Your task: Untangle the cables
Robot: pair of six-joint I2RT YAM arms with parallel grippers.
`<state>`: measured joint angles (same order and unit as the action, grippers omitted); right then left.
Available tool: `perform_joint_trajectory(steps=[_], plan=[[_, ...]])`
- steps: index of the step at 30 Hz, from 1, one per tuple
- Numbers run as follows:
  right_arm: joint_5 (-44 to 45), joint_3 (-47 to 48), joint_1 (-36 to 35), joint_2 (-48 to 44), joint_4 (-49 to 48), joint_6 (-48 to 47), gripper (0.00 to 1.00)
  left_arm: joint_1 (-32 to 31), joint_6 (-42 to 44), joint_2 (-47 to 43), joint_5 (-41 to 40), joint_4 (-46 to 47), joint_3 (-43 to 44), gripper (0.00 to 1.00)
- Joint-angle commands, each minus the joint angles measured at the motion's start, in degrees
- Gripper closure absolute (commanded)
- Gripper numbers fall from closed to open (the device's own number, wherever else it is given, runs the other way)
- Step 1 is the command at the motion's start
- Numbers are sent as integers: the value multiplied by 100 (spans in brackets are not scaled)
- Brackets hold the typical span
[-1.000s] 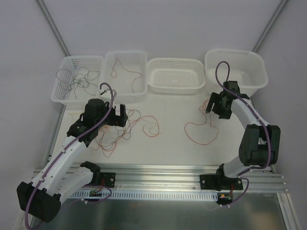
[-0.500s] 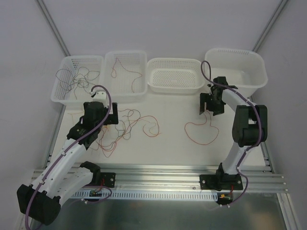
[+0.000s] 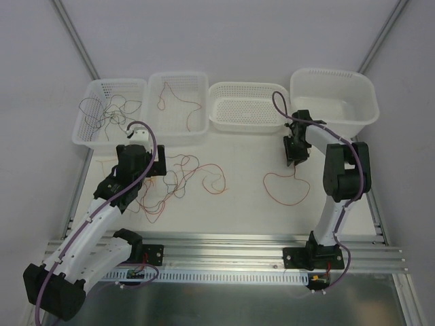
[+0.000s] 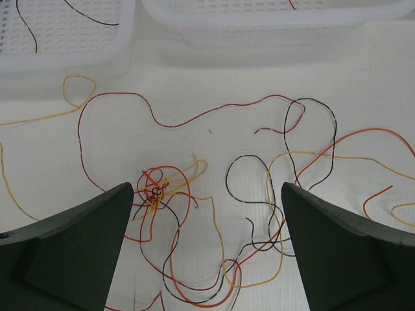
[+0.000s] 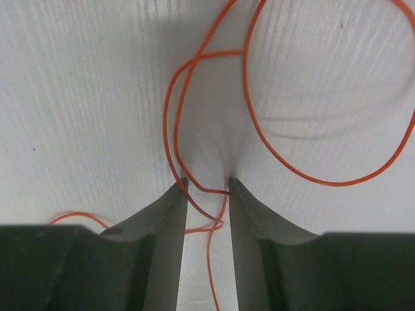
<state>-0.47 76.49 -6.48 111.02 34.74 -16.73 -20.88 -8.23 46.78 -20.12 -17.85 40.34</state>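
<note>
Cables (image 3: 178, 178): most sit in one tangle on the bench (image 3: 231, 212), just ahead of my left arm. They are dark grey, dark red, yellow and bright red strands crossing each other.
Knot (image 4: 155, 190): a tight red/yellow snarl at the tangle's left side, with loose loops fanning out to the right of it.
Sorted so far: dark wires (image 3: 102, 113) lie in the left basket (image 3: 80, 132), some hanging over its rim. One red wire (image 3: 178, 102) lies in the second basket (image 3: 178, 133).
Third basket (image 3: 248, 123): I see no wire in it.
Tub (image 3: 333, 73): no wire shows, but the inside is hard to read.
Free wire (image 5: 166, 123): a bright red loop lies alone on the bench near my right arm, well apart from the tangle.
Right gripper (image 5: 207, 184): tips down on the bench, jaws narrowed with the free wire running between them. A gap shows on each side of the wire, so it isn't pinched yet.
Left gripper (image 4: 206, 188): spread wide, holding nothing, hovering over the tangle with the knot near its left finger.
Progress: early to middle, I'd say. A few wires are binned and one is separated but not stowed.
Left to do: stow the free wire, then pull out the tangled strands one at a time. The knot looks like the hard part.
</note>
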Motion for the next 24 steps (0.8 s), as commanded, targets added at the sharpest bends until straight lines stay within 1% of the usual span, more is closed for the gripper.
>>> perform_joint_trajectory(steps=[1,3,4,6,10,14,18,19,21,22,24], plan=[[-15,-256,-239,-159,42,-58,68,58,-47,-56,-98,150,-17,1],[12,-380,-310,-387,15,-41,77,67,-39,-47,-80,150,-8,1],[3,-476,-380,-484,6,-32,85,67,-38,-47,-80,150,-17,1],[240,-556,-459,-800,32,-41,99,67,-47,-38,-71,150,-8,1],[416,-583,-635,-1380,243,-49,99,76,-47,-20,-45,159,-8,1],[504,-276,-775,-1864,734,-102,99,76,-82,15,25,159,0,1],[627,357,-864,-2190,1341,-172,99,76,-91,32,96,150,0,1],[662,715,-881,-2234,1455,-173,99,76,-91,32,105,159,0,1],[636,1077,-925,-2322,1781,-199,99,76,-91,50,105,159,0,1],[601,1435,-934,-2348,1869,-208,99,76,-91,59,105,150,-17,1],[557,1868,-952,-2392,2124,-208,99,76,-82,85,113,150,-8,1]])
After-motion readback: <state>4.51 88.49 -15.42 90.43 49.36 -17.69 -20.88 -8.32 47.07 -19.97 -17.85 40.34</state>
